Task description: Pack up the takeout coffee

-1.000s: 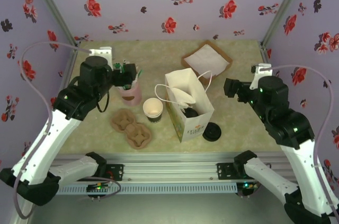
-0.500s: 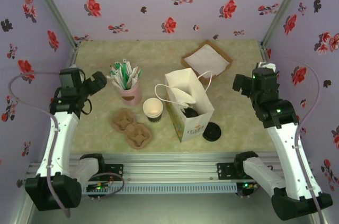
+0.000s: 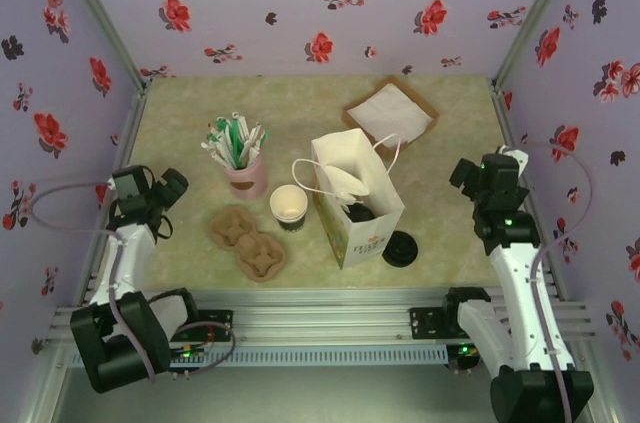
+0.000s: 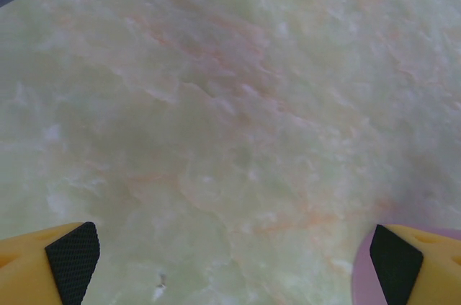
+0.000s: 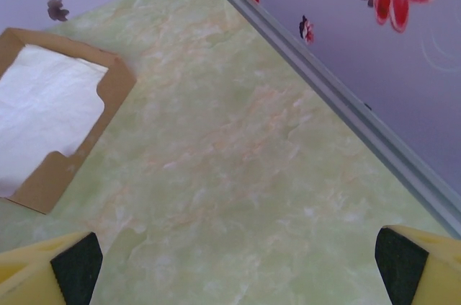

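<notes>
A white paper bag (image 3: 357, 205) stood open in the middle of the table (image 3: 180, 133), between the coffee cup (image 3: 289, 207) just beside its left wall and the black lid (image 3: 400, 248) lying flat by its right foot. A pink cup of stirrers (image 3: 243, 169) stood behind the coffee cup. A brown pulp carrier (image 3: 249, 240) lay near its front left, and a brown tray (image 3: 352, 111) holding a napkin sat at the back. The coffee cup was upright and uncovered, white at the rim and inside, dark brown lower down. The left gripper (image 4: 230, 265) and right gripper (image 5: 230, 262) hung over bare table, jaws wide apart, holding nothing.
</notes>
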{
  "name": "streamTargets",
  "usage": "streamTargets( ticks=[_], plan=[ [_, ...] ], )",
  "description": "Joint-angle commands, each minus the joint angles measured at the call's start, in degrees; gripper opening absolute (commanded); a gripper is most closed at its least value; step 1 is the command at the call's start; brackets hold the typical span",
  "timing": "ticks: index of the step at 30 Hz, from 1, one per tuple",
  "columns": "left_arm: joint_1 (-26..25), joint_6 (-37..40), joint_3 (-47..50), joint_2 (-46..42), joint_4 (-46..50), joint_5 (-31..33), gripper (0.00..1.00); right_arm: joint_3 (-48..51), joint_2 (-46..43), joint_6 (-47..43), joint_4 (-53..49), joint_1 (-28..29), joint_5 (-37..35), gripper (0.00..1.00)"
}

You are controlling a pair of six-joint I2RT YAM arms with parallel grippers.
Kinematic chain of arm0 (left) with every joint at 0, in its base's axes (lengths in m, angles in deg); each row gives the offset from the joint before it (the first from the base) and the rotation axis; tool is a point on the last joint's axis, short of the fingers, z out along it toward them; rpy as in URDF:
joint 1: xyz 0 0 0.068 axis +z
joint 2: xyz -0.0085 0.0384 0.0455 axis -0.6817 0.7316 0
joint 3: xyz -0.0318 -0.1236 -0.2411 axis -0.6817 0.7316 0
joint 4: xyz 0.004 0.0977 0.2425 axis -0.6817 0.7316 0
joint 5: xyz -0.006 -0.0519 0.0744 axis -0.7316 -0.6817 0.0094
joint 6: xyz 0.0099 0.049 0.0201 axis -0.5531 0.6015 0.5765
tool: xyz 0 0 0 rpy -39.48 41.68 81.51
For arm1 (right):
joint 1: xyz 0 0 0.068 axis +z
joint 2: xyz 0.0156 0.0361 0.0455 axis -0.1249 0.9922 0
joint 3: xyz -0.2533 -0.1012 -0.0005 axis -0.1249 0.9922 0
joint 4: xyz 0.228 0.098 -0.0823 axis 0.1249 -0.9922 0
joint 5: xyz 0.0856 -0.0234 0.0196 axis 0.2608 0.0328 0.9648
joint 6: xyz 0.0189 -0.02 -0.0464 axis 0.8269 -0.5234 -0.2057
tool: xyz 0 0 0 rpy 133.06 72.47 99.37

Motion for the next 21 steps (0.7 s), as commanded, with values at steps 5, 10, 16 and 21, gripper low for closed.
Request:
streamTargets(
  ticks=[5,10,16,21],
  plan=[
    [0.6,7.8,3.2,3.0,-10.4,2.1,0.99,11.0,-3.7,-1.2,15.6,-0.4,-0.8,0.99],
    [0.6,13.1,5.7,5.6,-19.2,1.5,0.99,17.0,-4.0,-1.6,22.7,-0.4,-1.0,0.99],
    [0.6,15.0,10.7,9.6,-35.2,-0.5,0.99,22.7,-0.6,-1.4,32.8,-0.4,-4.8,0.99],
    [0.3,15.1,10.5,15.1,-44.0,-2.8,0.99,25.3,6.1,-0.6,42.8,-0.4,-6.1,0.99]
  ],
)
